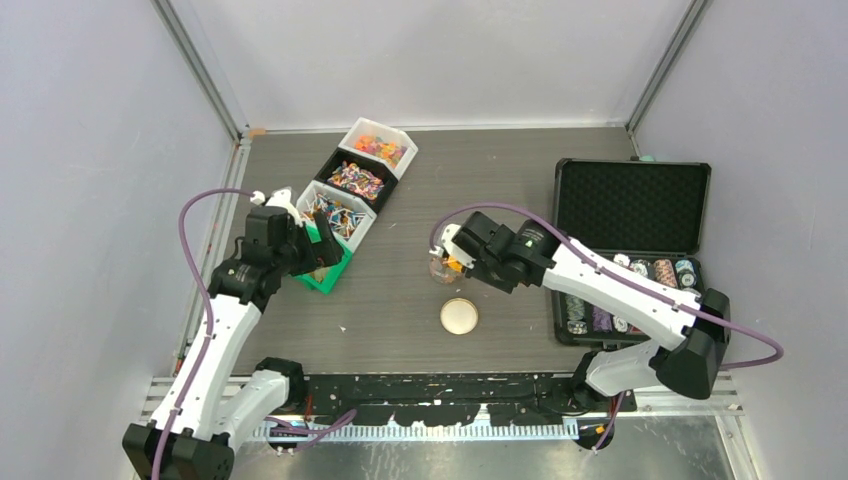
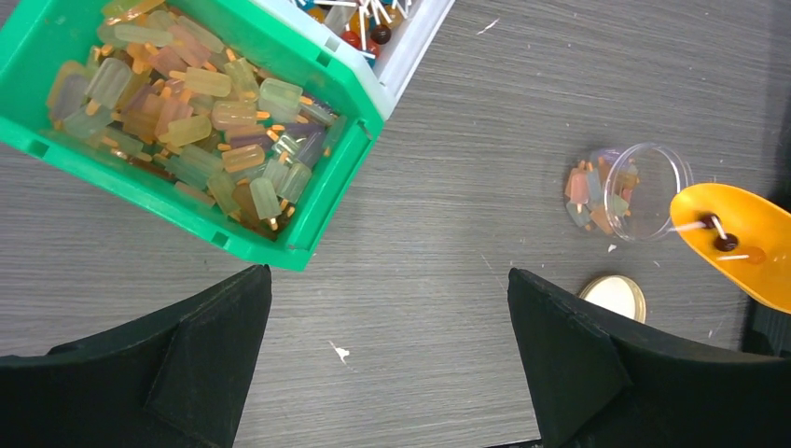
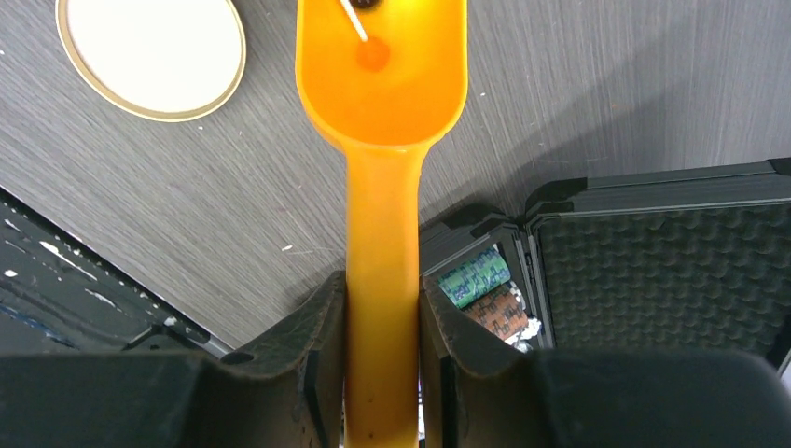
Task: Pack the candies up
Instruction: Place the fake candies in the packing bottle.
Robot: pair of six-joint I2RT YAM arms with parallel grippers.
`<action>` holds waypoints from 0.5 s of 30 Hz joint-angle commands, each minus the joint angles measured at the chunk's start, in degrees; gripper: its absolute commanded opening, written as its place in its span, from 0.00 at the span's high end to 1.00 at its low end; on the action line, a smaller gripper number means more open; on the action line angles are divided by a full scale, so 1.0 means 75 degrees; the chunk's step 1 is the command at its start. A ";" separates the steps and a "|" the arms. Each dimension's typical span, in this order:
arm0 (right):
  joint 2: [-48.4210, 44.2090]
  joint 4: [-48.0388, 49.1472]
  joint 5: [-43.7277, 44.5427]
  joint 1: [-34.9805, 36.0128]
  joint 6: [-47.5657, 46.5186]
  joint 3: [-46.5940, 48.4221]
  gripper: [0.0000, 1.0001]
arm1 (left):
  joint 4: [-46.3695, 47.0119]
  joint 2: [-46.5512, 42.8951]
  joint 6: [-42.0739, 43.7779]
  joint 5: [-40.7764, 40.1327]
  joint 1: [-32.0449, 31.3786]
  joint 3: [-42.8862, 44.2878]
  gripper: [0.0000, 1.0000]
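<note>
Candies fill a row of bins: pastel popsicle-shaped gummies in the green bin [image 2: 308,219], and lollipops in the white bin [image 1: 335,213] beside it. A small clear jar [image 2: 630,191] on the table holds a few gummies. My right gripper [image 3: 382,289] is shut on the handle of the orange scoop [image 3: 381,84]. The scoop's bowl holds a few lollipops [image 2: 723,238] right beside the jar's mouth. My left gripper [image 2: 387,273] is open and holds nothing. It hovers over the green bin.
The jar's round gold-rimmed lid [image 1: 459,316] lies flat on the table near the jar. An open black case [image 1: 630,205] with poker chips [image 3: 485,289] stands at the right. A black bin [image 1: 357,180] and another white bin [image 1: 378,147] of candies sit at the back.
</note>
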 commanded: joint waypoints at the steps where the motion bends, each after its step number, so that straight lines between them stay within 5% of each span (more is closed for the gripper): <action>1: 0.0237 -0.0473 0.0274 0.0158 0.0150 0.0710 0.99 | -0.0127 -0.0283 0.0183 -0.0628 -0.0130 0.0270 0.00; 15: 0.1605 -0.2569 0.0983 0.0349 0.1011 0.2255 1.00 | -0.0235 -0.0493 0.0119 -0.0613 -0.0358 0.0285 0.01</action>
